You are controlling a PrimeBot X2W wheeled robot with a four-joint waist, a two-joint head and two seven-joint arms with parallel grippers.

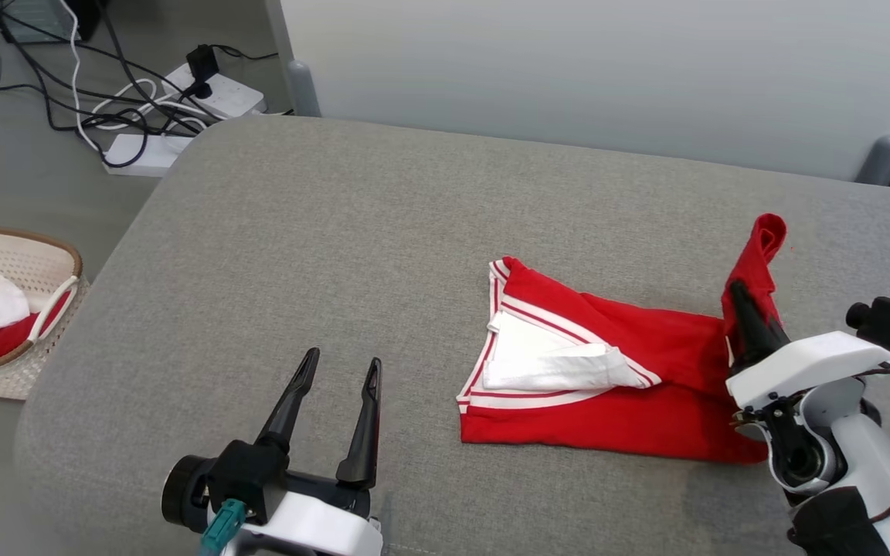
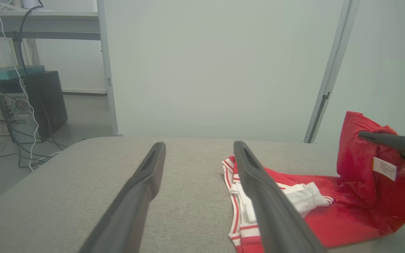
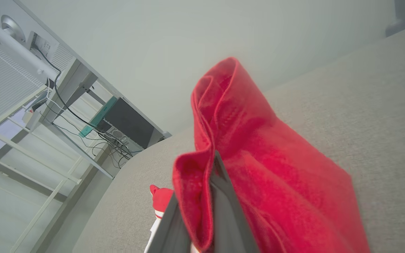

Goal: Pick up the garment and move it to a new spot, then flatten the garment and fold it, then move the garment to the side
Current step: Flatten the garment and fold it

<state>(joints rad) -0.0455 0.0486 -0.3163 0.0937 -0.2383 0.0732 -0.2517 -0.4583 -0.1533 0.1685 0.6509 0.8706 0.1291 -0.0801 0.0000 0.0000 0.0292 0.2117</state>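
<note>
writing: small white tag (image 2: 384,168) on the lifted red flap, print too small to read
garment: red sports garment (image 1: 615,386) with white striped trim and white lining, lying flat on the right half of the padded top, its right end pulled upright
right claw: right gripper (image 1: 738,293) clenched on the raised red flap; cloth drapes over its fingers (image 3: 220,203)
left claw: left gripper (image 1: 343,359) released, jaws spread, over the bare near-left part of the top, well apart from the garment
head view adds: woven basket (image 1: 66,255) on the floor off the left edge, red and white cloth in it; white power strips (image 1: 217,89) and cables (image 1: 105,100) past the far-left corner
wrist views add: desk (image 2: 40,24), black computer tower (image 2: 44,102)
surface: grey fabric padded top (image 1: 298,247), rounded corners
room: pale partition wall (image 1: 568,69) behind the far edge, grey floor
</note>
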